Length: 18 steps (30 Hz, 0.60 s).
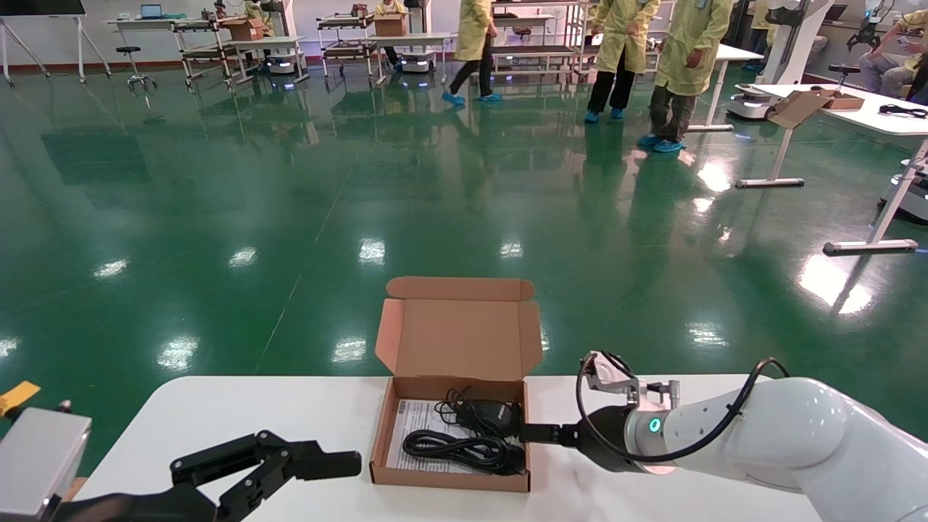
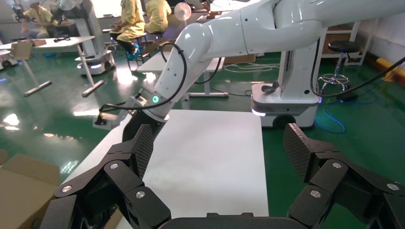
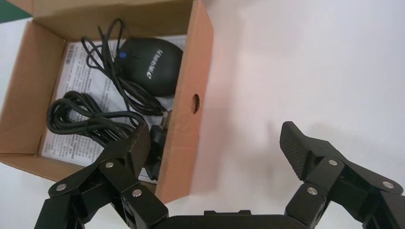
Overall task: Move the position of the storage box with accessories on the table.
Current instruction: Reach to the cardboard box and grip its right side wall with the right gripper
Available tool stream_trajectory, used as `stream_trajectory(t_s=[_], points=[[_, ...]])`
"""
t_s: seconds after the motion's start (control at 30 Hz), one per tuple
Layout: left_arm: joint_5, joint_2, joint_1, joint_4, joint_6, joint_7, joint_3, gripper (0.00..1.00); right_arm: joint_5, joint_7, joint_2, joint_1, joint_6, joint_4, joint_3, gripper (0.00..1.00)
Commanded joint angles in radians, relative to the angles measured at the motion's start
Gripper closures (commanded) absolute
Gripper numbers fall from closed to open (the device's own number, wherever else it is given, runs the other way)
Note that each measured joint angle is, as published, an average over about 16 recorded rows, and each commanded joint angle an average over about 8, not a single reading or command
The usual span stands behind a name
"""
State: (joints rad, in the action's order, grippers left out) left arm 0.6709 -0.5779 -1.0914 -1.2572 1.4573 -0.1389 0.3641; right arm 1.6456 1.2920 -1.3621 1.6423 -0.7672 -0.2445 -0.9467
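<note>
Storage box (image 1: 451, 464), brown corrugated cardboard, flap lid upright, mouse (image 1: 487, 416) inside.

Glossy green floor (image 1: 217, 203). Three persons in yellow coats (image 1: 689, 43) standing beyond. Carts carrying brown cartons (image 1: 245, 29) at rear.

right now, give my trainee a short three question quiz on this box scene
1. True or false: the storage box lid is shut.
2. Which end effector straddles the box's side wall: A left, B right?
3. Fill in: the black mouse and its coiled cable lie on a printed ____.

Key: 1 false, the lid stands open. 2 B; one finger is inside the box, the other over the table. 3 paper sheet.
</note>
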Motion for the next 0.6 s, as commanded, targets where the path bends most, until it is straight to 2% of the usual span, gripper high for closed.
stream_trajectory(t_s=[0.03, 0.33, 0.37, 0.43, 0.6], points=[[0.0, 0.0, 0.0, 0.0, 0.0, 0.0, 0.0, 0.0, -0.003, 0.007, 0.0, -0.005, 0.006, -0.003, -0.009, 0.0], [0.0, 0.0, 0.0, 0.0, 0.0, 0.0, 0.0, 0.0, -0.026, 0.028, -0.002, -0.021, 0.034, -0.034, -0.049, 0.0], [0.0, 0.0, 0.0, 0.0, 0.0, 0.0, 0.0, 0.0, -0.029, 0.03, -0.002, -0.023, 0.038, -0.038, -0.054, 0.04], [0.0, 0.0, 0.0, 0.0, 0.0, 0.0, 0.0, 0.0, -0.033, 0.034, -0.002, -0.025, 0.047, -0.045, -0.064, 0.2], [0.0, 0.0, 0.0, 0.0, 0.0, 0.0, 0.0, 0.0, -0.045, 0.04, -0.002, -0.034, 0.072, -0.06, -0.09, 0.82]])
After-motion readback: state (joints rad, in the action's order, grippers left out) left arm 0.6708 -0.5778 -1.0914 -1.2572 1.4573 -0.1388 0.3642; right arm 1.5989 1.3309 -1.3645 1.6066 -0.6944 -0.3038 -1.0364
